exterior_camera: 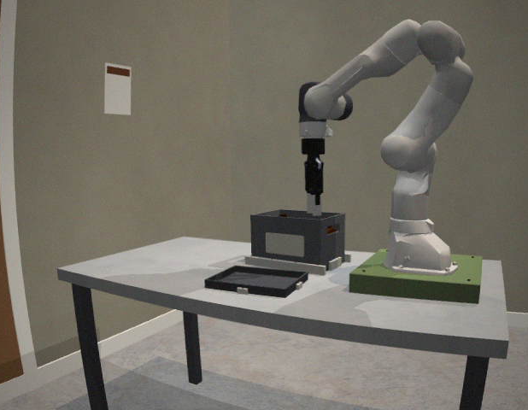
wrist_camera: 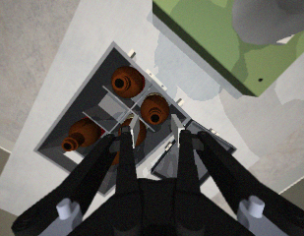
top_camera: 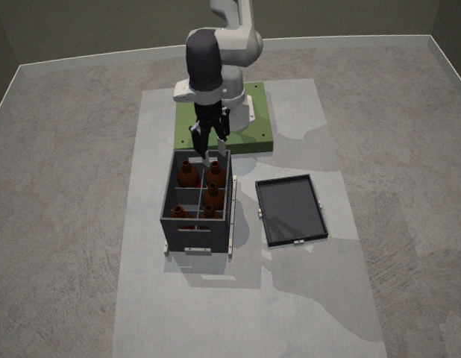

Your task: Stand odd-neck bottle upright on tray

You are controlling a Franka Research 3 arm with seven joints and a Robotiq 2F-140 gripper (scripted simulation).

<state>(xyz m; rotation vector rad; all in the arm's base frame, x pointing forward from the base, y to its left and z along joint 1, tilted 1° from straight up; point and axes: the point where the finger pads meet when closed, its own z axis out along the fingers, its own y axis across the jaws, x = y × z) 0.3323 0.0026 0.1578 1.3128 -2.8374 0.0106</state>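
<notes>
The dark grey crate (top_camera: pixel 200 242) (exterior_camera: pixel 260 240) (wrist_camera: pixel 75 96) stands level with five brown bottles: back left (top_camera: pixel 187 177) (wrist_camera: pixel 131 81), back right (top_camera: pixel 215 177) (wrist_camera: pixel 154 105), middle right (top_camera: pixel 212 199), front left (top_camera: pixel 178 212) (wrist_camera: pixel 85 132) and front right (top_camera: pixel 209 212). The middle-left compartment holds no bottle. Which neck differs I cannot tell. My gripper (top_camera: pixel 215 158) (exterior_camera: pixel 313 213) (wrist_camera: pixel 154 121) points down, partly open and empty, its tips near rim height above the back-right bottle. The fingers hide parts of the right-hand bottles in the wrist view. The black tray (top_camera: pixel 290 208) (exterior_camera: pixel 255 280) (wrist_camera: pixel 173 162) lies flat, bearing no bottle.
Light blocks and strips (top_camera: pixel 232 219) (exterior_camera: pixel 284 265) edge the crate's base. Small blocks (top_camera: pixel 298 242) (exterior_camera: pixel 242 289) sit against the tray. The green base plate (top_camera: pixel 184 134) (exterior_camera: pixel 414 286) (wrist_camera: pixel 215 54) under the arm stands just behind the crate. Crate walls and dividers surround the bottles.
</notes>
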